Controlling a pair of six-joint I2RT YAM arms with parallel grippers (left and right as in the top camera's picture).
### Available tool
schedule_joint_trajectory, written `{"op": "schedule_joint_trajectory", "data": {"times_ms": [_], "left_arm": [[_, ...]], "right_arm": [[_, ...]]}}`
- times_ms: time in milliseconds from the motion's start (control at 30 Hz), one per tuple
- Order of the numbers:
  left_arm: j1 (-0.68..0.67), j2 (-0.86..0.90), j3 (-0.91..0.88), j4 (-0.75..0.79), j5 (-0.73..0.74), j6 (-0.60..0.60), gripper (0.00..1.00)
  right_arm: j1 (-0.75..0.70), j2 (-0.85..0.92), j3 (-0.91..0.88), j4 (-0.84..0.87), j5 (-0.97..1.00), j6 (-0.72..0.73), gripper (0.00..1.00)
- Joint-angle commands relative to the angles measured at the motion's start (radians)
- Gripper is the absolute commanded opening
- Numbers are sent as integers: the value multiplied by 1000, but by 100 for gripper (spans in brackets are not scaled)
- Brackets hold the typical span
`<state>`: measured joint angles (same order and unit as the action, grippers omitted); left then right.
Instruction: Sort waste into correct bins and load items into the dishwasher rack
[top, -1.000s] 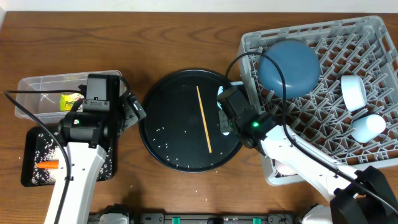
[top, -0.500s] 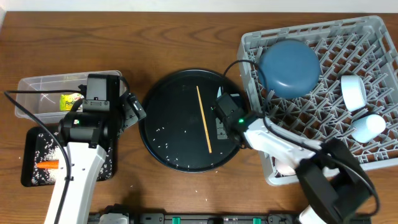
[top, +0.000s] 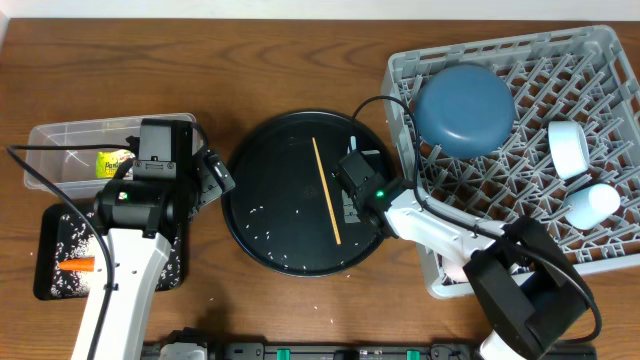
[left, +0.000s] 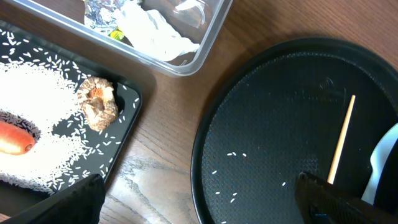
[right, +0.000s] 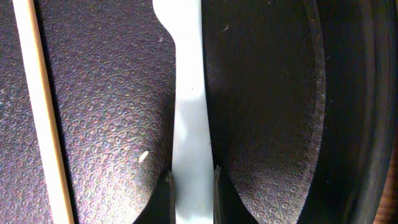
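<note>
One rack (top: 540, 170); one round black tray (top: 270, 190); one chopstick (top: 326, 190); one pale-blue utensil (right: 189, 124); one dark-blue plate (top: 465, 105); two bins: clear tub (top: 60, 150), shallow black tray (top: 50, 240); one carrot (top: 76, 265); one biscuit (left: 98, 102).

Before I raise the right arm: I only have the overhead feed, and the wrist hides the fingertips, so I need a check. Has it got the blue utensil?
Observer: Yes. In the right wrist view, the right gripper is shut on the pale-blue utensil, clamping its narrow handle from both sides.
Operator: Is the chopstick caught too?
Observer: No. The chopstick lies beside the utensil, apart from it and outside the grip.
Operator: And the biscuit? That bin is hidden from me.
Observer: The left wrist view shows the biscuit in the shallow black tray, at the edge of the rice.
</note>
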<state>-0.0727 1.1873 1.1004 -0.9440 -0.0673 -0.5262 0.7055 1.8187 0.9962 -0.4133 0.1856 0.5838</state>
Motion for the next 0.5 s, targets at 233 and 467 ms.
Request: {"op": "schedule_joint_trajectory", "data": {"times_ms": [233, 467], "left_arm": [[5, -3, 16, -5, -16, 2, 98], [5, -3, 16, -5, -16, 2, 98]], "right_arm": [[7, -66, -27, -11, -29, 6, 1], [10, -179, -27, -71, -29, 6, 1]]}}
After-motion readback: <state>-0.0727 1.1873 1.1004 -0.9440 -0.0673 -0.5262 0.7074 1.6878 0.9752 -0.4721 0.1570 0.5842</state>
